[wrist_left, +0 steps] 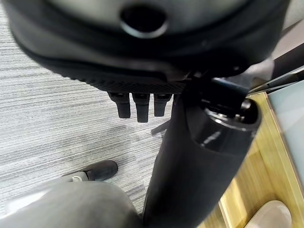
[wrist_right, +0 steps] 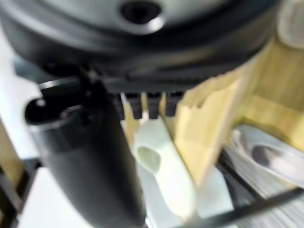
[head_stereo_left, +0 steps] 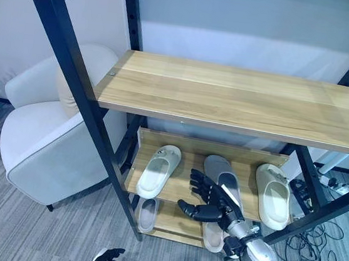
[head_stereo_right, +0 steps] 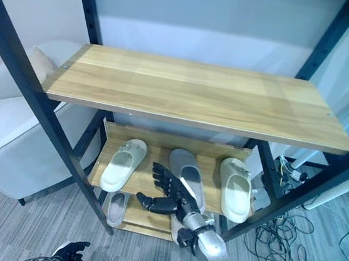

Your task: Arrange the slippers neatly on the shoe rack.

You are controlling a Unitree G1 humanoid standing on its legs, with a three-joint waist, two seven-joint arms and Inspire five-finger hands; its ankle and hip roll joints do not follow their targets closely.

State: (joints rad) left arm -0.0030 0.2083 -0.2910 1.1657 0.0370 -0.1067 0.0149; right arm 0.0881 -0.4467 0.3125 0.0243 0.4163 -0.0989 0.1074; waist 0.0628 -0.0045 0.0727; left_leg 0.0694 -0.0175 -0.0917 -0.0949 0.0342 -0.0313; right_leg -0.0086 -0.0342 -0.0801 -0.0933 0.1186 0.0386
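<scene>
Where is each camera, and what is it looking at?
Left eye view: on the head, looking down at the shoe rack; the open right hand hovers by the grey slipper.
Right eye view: beside it, same scene, shared cream slipper; left hand low.
Left wrist view: on the left wrist, facing the carpet past its own straight fingers.
Right wrist view: on the right wrist, facing a cream slipper on the shelf.

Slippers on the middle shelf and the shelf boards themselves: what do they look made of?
The cream slipper, grey slipper and second cream slipper look like moulded foam or rubber: smooth, matte, seamless one-piece shapes. The top shelf board looks like light wood or wood-effect laminate, with visible grain stripes and a faint sheen.
</scene>
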